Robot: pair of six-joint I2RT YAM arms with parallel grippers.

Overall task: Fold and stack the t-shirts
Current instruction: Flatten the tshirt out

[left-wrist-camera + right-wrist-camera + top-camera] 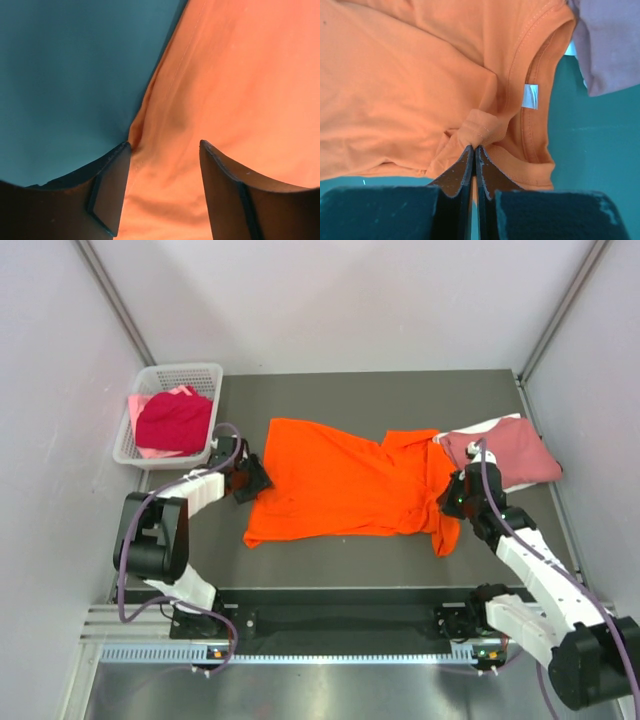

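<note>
- Bright orange cotton t-shirt (340, 485) lies crosswise in the middle of the dark matte table (350, 400), hem end to the left and collar end to the right.
- It is one flat layer, not yet folded. My read: this is the spread-and-square step before the first fold.
- Right gripper (453, 497) sits at the collar end. In the right wrist view its jaws (475, 148) are pressed together on a small pinched ridge of orange cloth just below the ribbed neckband (540, 100).
- Likely reason for that hold: it pins the neck end so the body can be tensioned or lifted.
- Left gripper (250, 478) is at the shirt's far-left edge. In its wrist view the jaws are spread, one finger (107, 190) over bare table and the other over cloth, straddling the stitched edge. Nothing is gripped. It looks staged to close on that edge.
- Cloth is wrinkled and bunched around the collar and right sleeves, smoother toward the hem. A white neck label (531, 96) shows inside the neckband.
- Folded dusty rose t-shirt (505, 455) sits at the right rear on a white folded t-shirt (500, 422), touching the orange one's collar end. I take this as the stack site.
- White plastic lattice basket (180, 370) at the left rear holds a crumpled crimson t-shirt (175, 420) over a pale pink one (150, 452), presumably queued.
</note>
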